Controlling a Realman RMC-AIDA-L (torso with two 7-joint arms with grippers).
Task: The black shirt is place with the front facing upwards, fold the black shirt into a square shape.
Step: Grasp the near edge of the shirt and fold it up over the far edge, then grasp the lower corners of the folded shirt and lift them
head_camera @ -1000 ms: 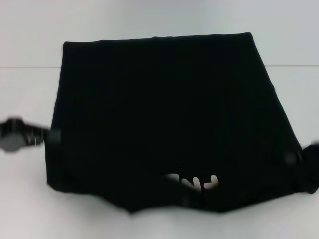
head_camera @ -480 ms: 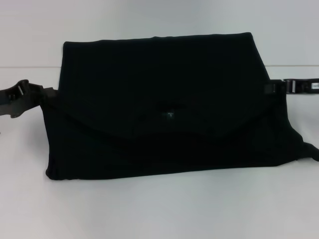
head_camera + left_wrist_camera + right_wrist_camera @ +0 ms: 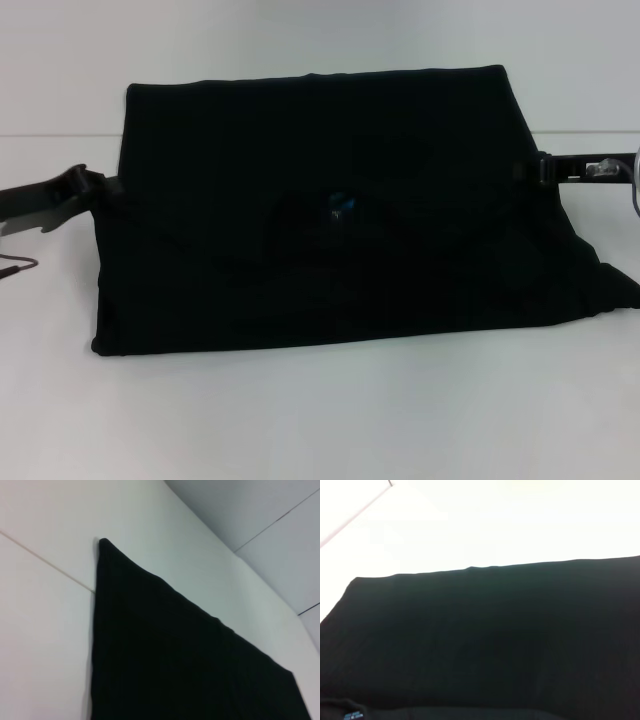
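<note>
The black shirt (image 3: 300, 120) lies on the white table, its near part folded back over the rest. A small blue neck label (image 3: 338, 206) shows at the middle of the folded flap, and no white letters show. My left gripper (image 3: 100, 185) is at the flap's left corner and my right gripper (image 3: 535, 170) at its right corner, each shut on the cloth. The left wrist view shows a far corner of the black shirt (image 3: 165, 655). Across the right wrist view spreads the black shirt (image 3: 495, 630), with the label (image 3: 353, 715) at the frame's edge.
The white table (image 3: 320, 420) shows bare in front of the shirt and on both sides. A thin dark cable (image 3: 15, 265) hangs below the left arm. A seam line (image 3: 60, 135) crosses the table in front of the shirt's far corners.
Both grippers carried the shirt's near edge up and away over the rest, hiding the white letters. Since half a second ago the flap and its label have moved a little farther away.
</note>
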